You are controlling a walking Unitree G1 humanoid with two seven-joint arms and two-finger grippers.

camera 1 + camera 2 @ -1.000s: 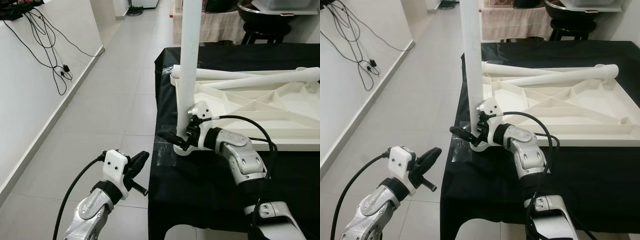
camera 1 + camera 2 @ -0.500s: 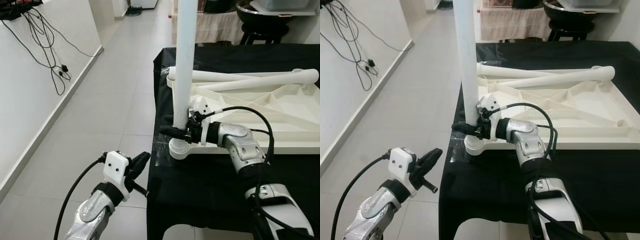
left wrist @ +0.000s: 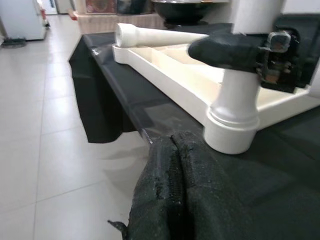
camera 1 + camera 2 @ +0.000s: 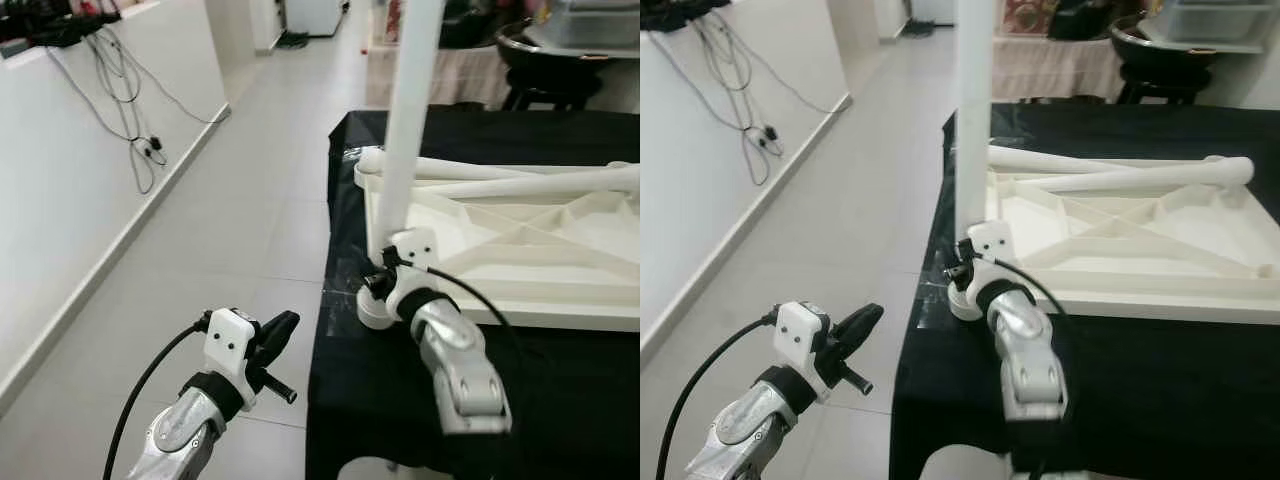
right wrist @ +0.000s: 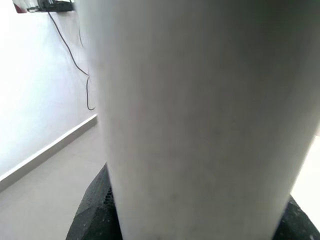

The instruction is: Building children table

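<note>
The white children's table top (image 4: 520,250) lies upside down on a black-covered table. One white leg (image 4: 408,130) stands upright in the socket (image 3: 232,132) at its near-left corner. My right gripper (image 4: 375,283) is shut on this leg just above the socket, and in the right wrist view the leg (image 5: 200,120) sits between the black fingers. Two loose legs (image 4: 520,178) lie across the far side of the top. My left gripper (image 4: 278,330) hangs shut over the floor, left of the table's edge, holding nothing.
The black cloth (image 4: 560,400) drapes over the table's near-left edge, close to my left gripper. Grey tiled floor (image 4: 230,230) stretches to the left. A white wall with dangling cables (image 4: 130,90) runs along it. A dark stool (image 4: 540,50) stands behind the table.
My right arm has swung from the right of the leg to its front, still holding near the base. The camera has shifted. The left gripper has kept its place.
</note>
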